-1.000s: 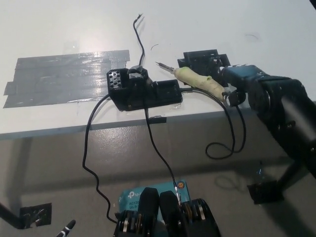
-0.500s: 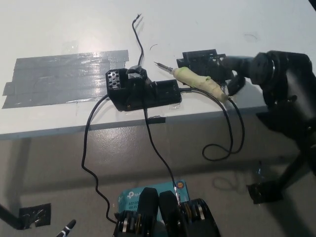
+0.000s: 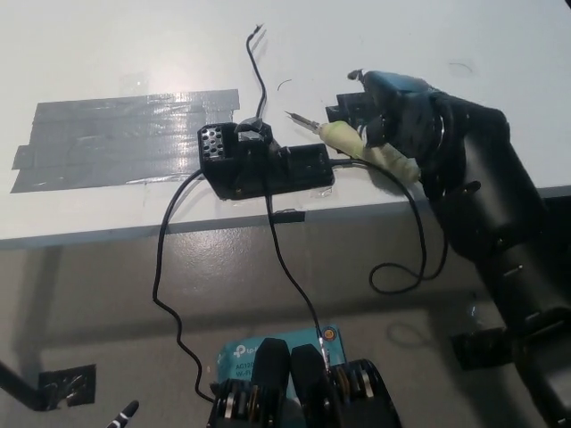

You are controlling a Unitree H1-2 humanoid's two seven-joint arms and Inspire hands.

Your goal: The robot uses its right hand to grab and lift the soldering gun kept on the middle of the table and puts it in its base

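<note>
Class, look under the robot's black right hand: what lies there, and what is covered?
Under the right hand lies the soldering gun on the white table, its metal tip and pale handle showing. The hand covers most of a black block behind the gun.

A wide patch of grey duct tape strips [image 3: 125,141] lies flat on the white tabletop [image 3: 107,53], well off to the left of the robot's black hand [image 3: 401,116]. A thin black wire [image 3: 256,71] snakes away over the table, up and to the left of that hand, and a teal box with white lettering [image 3: 245,349] sits low down, below the table edge and far beneath the hand.
</note>
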